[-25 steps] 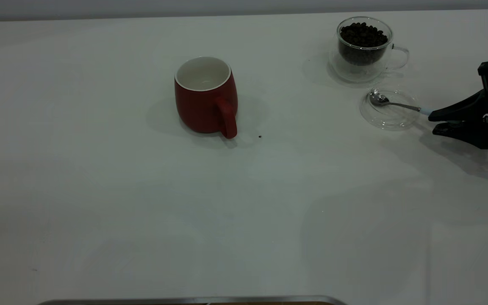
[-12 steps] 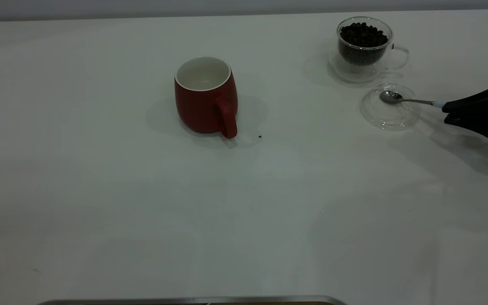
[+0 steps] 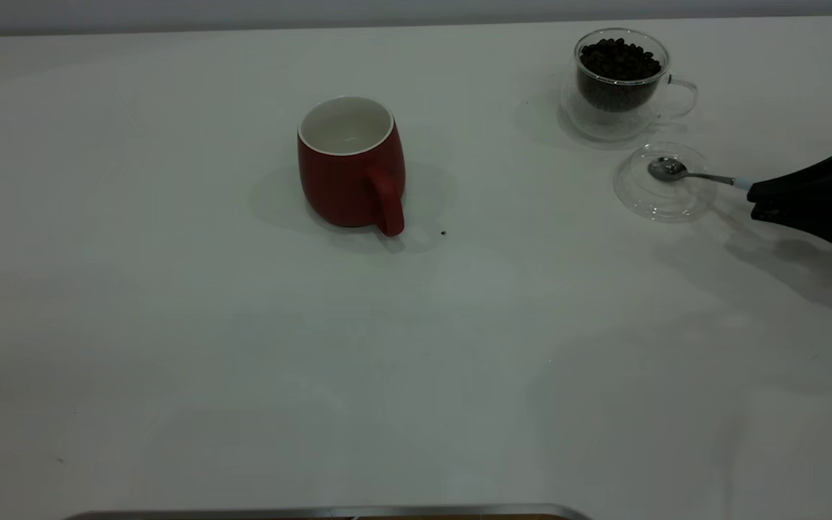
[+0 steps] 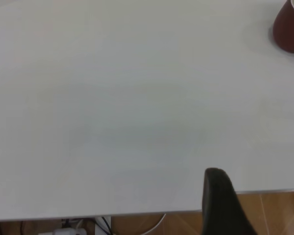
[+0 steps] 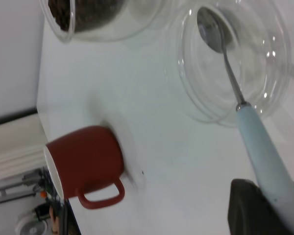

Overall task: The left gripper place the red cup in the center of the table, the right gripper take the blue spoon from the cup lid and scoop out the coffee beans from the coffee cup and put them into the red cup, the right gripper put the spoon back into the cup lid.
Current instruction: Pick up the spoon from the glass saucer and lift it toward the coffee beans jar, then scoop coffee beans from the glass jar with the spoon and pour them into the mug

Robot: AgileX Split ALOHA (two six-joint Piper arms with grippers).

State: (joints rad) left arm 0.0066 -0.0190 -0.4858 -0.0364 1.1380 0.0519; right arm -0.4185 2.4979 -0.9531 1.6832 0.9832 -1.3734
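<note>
The red cup (image 3: 351,173) stands upright near the middle of the table (image 3: 243,361), handle toward the camera; it also shows in the wrist views (image 4: 290,29) (image 5: 85,161). At the far right stands the coffee cup (image 3: 618,87) with coffee beans (image 3: 618,61) inside. In front of it lies the cup lid (image 3: 651,204). My right gripper (image 3: 752,195) is shut on the pale handle of the blue spoon (image 3: 690,174), whose bowl is over the lid (image 5: 201,88). My left gripper (image 4: 259,205) hangs open past the table's edge, far from the cup.
A tiny dark speck (image 3: 443,233) lies on the table just right of the red cup's handle. A metal strip (image 3: 329,511) runs along the near edge. Bare white tabletop stretches between the red cup and the lid.
My right gripper shut on the spoon's handle and drew the spoon to the right, its bowl sliding from the lid's left part toward its middle. Both cups stayed put.
</note>
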